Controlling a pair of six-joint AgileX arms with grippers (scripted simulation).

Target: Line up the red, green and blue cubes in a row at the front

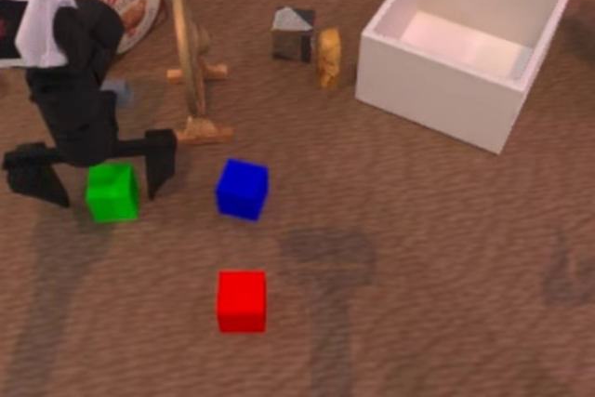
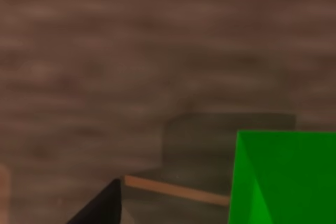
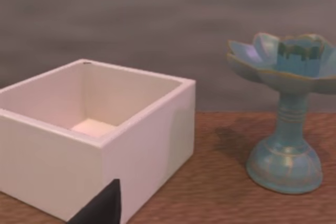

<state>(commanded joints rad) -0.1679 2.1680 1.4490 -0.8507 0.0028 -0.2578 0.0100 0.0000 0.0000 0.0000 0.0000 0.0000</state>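
Green cube (image 1: 112,192) sits on the bench (image 1: 418,258) between my left gripper's (image 1: 98,172) spread fingers (no contact visible).

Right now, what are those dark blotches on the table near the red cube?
In the top view they are shadows on the table: one beside the red cube, one below the left tool around the green cube; in the left wrist view, another lies behind the green cube.
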